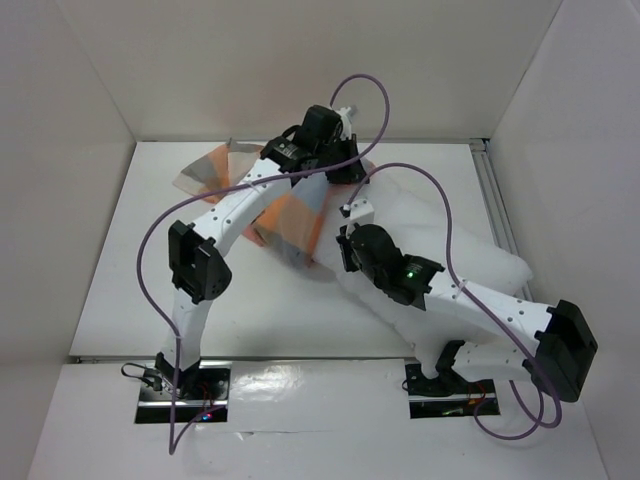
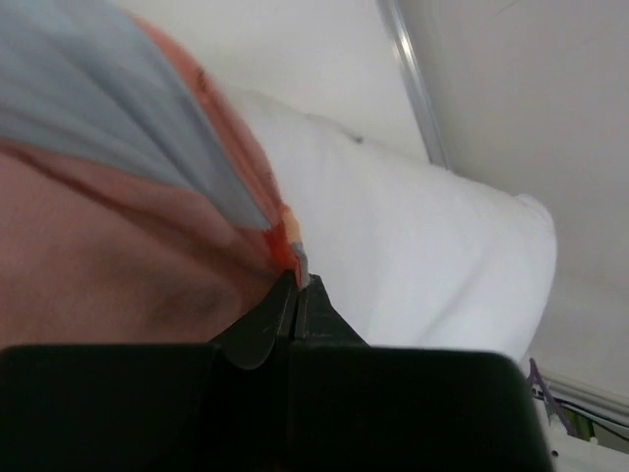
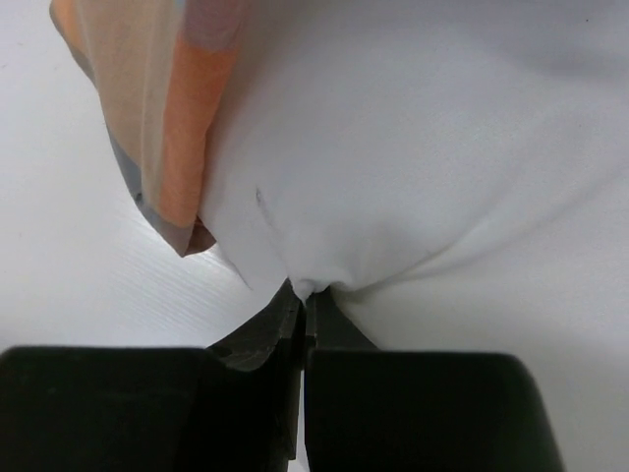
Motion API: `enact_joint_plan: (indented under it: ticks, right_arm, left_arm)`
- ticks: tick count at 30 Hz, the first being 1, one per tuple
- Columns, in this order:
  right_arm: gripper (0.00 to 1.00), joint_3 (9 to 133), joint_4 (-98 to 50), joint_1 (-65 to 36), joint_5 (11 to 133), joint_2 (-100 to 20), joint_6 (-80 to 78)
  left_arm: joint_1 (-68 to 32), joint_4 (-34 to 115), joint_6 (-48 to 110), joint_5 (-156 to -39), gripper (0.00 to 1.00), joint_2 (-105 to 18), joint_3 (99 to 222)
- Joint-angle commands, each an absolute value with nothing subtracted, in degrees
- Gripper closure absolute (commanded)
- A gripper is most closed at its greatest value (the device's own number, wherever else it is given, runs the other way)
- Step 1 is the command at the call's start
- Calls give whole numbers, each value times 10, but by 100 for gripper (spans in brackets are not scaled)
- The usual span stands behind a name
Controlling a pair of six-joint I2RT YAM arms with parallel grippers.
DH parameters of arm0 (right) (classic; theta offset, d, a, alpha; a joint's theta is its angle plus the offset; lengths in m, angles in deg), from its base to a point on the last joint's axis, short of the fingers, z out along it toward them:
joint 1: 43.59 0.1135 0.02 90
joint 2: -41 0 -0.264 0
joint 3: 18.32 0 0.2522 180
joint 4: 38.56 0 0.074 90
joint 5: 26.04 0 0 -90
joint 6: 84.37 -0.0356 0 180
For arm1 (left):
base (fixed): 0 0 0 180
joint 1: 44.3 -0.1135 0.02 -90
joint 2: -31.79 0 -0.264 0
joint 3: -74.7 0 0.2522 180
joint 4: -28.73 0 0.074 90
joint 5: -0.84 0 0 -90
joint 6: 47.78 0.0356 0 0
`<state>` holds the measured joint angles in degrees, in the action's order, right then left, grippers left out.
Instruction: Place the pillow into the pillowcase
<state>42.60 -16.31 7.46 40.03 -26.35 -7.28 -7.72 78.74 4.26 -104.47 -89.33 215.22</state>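
Observation:
The white pillow lies on the right half of the table, its left end reaching under the checked pillowcase. My left gripper is at the far middle, shut on an edge of the pillowcase, which is lifted beside the pillow. The left gripper's jaws meet on an orange and grey hem. My right gripper is just in front of it. In the right wrist view the right gripper pinches a puckered fold of the pillow, with the pillowcase hanging to its left.
White walls close in the table on the left, back and right. An aluminium rail runs along the right edge, also in the left wrist view. Purple cables loop over both arms. Bare table lies to the left.

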Motion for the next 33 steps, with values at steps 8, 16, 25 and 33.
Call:
enact_joint_plan:
  ticks: [8,16,25,33]
  right_arm:
    - [100,446,-273,27,401,-317,-49]
    - [74,505,-209,-16,439,-332,-60]
    - [2,555,4,-16,358,-255,-147]
    - [1,560,261,-4,330,-214,-329]
  left_arm:
    - [-105,799,73,-1080,0,-873,2205]
    - [-211,798,93,-987,18,-611,1967]
    - [-288,686,21,-1051,10,-435,1536]
    - [-293,495,-35,-1155,8,-511,1438]
